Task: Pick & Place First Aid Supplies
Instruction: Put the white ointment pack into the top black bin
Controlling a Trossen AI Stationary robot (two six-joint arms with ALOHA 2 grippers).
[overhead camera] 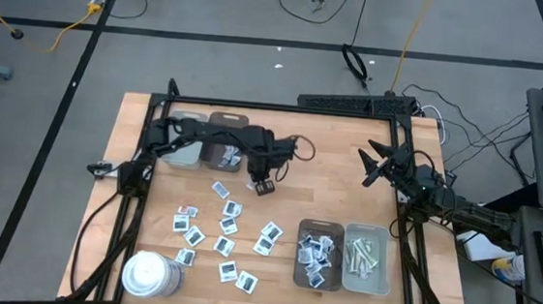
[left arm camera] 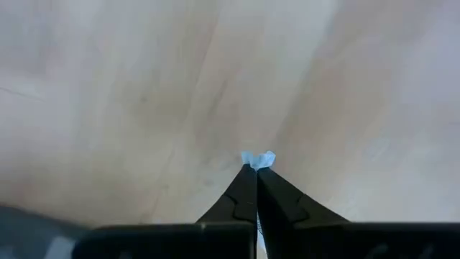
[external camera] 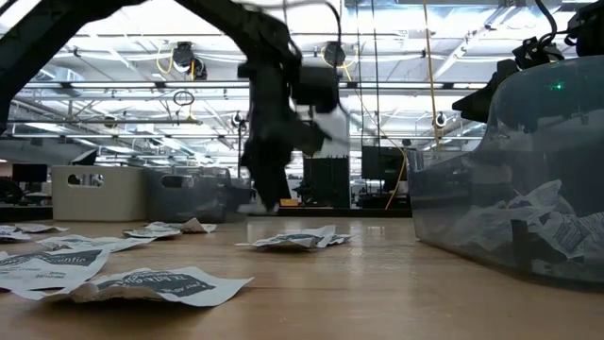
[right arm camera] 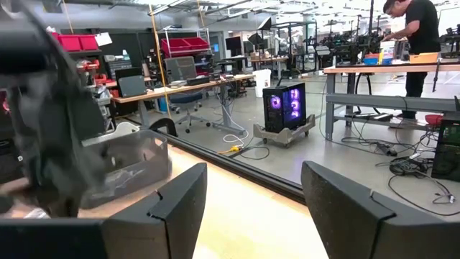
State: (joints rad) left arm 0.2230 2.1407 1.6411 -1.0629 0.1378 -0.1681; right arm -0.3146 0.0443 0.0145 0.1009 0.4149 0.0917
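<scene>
Two dark fingers (left arm camera: pixel 248 194) of the left gripper (left arm camera: pixel 256 173) are pressed tight together, and a small pale scrap (left arm camera: pixel 257 158) is pinched at their very tips. It is judged to be the edge of one packet, though too little is shown to be sure. Bare wood of the table (left arm camera: pixel 144 93) is seen past the tips.

From above, the left gripper (overhead camera: pixel 263 182) is seen out over the middle of the table, just beyond the loose packets (overhead camera: pixel 224 228). About a dozen of them are scattered on the wood on the near side of the fingers. A white tub (overhead camera: pixel 152 274) is stood past them at the near edge. Two more trays (overhead camera: pixel 204 141) are set behind the arm at the far side.

Off to the fingers' right and nearer the front, a grey tray (overhead camera: pixel 319 256) is filled partly with packets. A second tray (overhead camera: pixel 367 260) is touching it, with a few pale strips (overhead camera: pixel 361 253) inside.

The right gripper (right arm camera: pixel 251 194) is held wide open with nothing in it. It is parked up in the air, well apart from the work, at the far right side (overhead camera: pixel 379 163).

So some of the job is judged done, since both trays hold things. Much is left: one packet looks freshly gripped and must be carried to the tray, and the many loose ones are not yet picked up.
</scene>
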